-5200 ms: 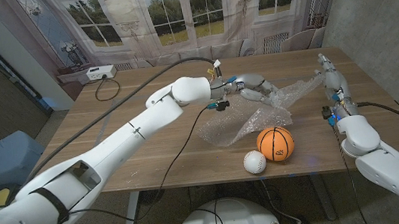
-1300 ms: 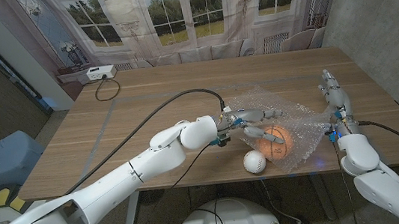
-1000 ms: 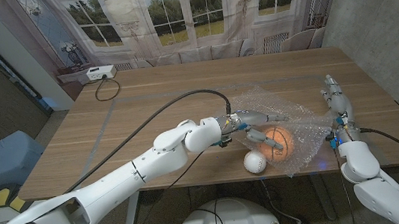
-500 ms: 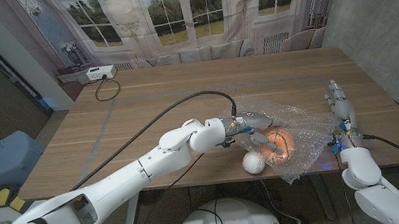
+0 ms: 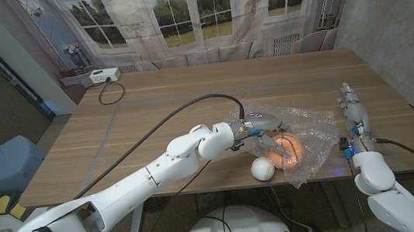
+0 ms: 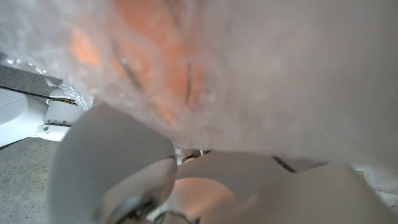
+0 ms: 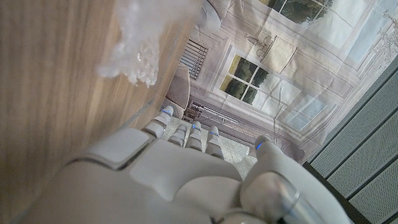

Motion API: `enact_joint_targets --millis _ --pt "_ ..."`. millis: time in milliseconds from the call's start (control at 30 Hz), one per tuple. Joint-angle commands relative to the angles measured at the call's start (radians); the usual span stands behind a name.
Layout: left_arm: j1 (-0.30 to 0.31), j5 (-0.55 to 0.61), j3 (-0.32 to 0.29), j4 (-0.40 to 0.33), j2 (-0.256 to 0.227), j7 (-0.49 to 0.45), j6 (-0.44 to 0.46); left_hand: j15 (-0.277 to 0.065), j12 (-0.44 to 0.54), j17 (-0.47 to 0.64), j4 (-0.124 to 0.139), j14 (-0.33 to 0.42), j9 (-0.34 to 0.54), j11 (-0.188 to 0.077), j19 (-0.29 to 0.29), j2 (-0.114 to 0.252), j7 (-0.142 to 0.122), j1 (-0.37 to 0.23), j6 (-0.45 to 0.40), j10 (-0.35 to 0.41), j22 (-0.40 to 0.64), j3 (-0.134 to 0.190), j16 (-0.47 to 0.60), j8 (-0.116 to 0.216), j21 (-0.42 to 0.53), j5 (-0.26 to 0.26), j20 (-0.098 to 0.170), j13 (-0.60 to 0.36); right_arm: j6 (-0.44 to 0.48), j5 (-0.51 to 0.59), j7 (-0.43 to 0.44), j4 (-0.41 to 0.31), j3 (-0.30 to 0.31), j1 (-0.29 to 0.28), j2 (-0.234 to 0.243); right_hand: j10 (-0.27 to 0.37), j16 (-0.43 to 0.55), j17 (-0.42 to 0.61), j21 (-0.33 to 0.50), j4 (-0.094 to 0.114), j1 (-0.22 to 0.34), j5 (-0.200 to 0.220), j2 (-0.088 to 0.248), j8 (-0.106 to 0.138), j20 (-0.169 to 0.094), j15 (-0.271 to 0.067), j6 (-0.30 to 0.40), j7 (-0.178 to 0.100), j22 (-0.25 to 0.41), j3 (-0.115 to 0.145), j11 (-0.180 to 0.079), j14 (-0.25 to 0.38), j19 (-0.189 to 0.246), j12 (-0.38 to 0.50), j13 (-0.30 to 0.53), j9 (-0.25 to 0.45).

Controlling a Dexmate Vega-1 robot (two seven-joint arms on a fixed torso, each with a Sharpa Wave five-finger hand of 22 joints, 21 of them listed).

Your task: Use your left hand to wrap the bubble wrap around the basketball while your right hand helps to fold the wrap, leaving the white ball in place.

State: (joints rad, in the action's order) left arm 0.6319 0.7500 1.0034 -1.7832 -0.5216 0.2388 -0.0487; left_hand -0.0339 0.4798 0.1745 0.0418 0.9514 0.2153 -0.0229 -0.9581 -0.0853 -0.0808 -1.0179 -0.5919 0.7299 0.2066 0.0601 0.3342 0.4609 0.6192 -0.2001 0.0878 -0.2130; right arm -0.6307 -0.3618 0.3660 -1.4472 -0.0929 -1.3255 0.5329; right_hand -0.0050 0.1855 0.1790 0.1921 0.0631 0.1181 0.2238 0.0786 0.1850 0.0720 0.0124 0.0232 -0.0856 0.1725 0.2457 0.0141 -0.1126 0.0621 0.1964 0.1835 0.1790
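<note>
Basketball point(image 5: 292, 147) orange under bubble wrap point(image 5: 309, 137)

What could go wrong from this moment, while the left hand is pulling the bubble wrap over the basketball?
1. The white ball sits right beside the basketball and close to the left hand; tucking the wrap there could push it out of place.
2. The right hand is apart from the bubble wrap, so that loose edge may spring open again.

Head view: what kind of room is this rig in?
Likely an indoor lab or demo room, not a home: a wooden table stands before a printed backdrop of windows and trees, with a grey textured wall panel beside it and a white power strip at the table's far corner.
</note>
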Motion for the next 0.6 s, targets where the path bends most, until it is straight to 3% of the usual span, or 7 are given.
enact_joint_targets --millis 33,267,600 --pt "0.017 0.070 -0.005 0.021 -0.002 -0.113 -0.020 -0.197 0.032 0.086 -0.210 0.296 0.051 -0.099 -0.023 0.242 0.098 -0.282 -0.344 0.265 0.006 0.220 0.039 0.018 0.024 -0.001 0.016 -0.166 0.017 0.000 0.002 0.005 -0.006 0.017 0.006 0.004 0.006 0.003 0.004 -0.004 0.007 0.006 -0.002 0.002 -0.003 0.005 -0.003 -0.010 0.003 0.001 0.002 -0.004 0.001 -0.001 0.005 0.002" --pt "0.029 0.053 -0.028 0.034 0.005 -0.171 -0.034 -0.200 0.044 0.116 -0.213 0.339 0.044 -0.073 -0.038 0.229 0.105 -0.309 -0.365 0.256 0.012 0.223 0.067 0.024 0.058 0.013 0.053 -0.208 0.024 0.002 0.004 0.004 -0.008 0.024 0.011 0.003 0.006 0.002 0.005 -0.005 0.008 0.006 0.000 0.002 -0.004 0.006 -0.004 -0.011 0.003 0.002 0.001 -0.003 0.002 -0.001 0.005 0.002" --pt "0.065 0.003 -0.086 0.038 0.025 -0.294 -0.011 -0.201 0.046 0.152 -0.215 0.367 0.040 -0.046 -0.039 0.220 0.135 -0.345 -0.370 0.247 0.020 0.226 0.094 0.026 0.093 0.017 0.075 -0.245 0.037 -0.001 -0.003 0.005 -0.015 0.041 0.019 0.003 0.006 0.002 0.005 -0.006 0.009 0.007 0.001 0.002 -0.004 0.006 -0.004 -0.011 0.003 0.003 0.000 -0.003 0.003 -0.002 0.005 0.002"
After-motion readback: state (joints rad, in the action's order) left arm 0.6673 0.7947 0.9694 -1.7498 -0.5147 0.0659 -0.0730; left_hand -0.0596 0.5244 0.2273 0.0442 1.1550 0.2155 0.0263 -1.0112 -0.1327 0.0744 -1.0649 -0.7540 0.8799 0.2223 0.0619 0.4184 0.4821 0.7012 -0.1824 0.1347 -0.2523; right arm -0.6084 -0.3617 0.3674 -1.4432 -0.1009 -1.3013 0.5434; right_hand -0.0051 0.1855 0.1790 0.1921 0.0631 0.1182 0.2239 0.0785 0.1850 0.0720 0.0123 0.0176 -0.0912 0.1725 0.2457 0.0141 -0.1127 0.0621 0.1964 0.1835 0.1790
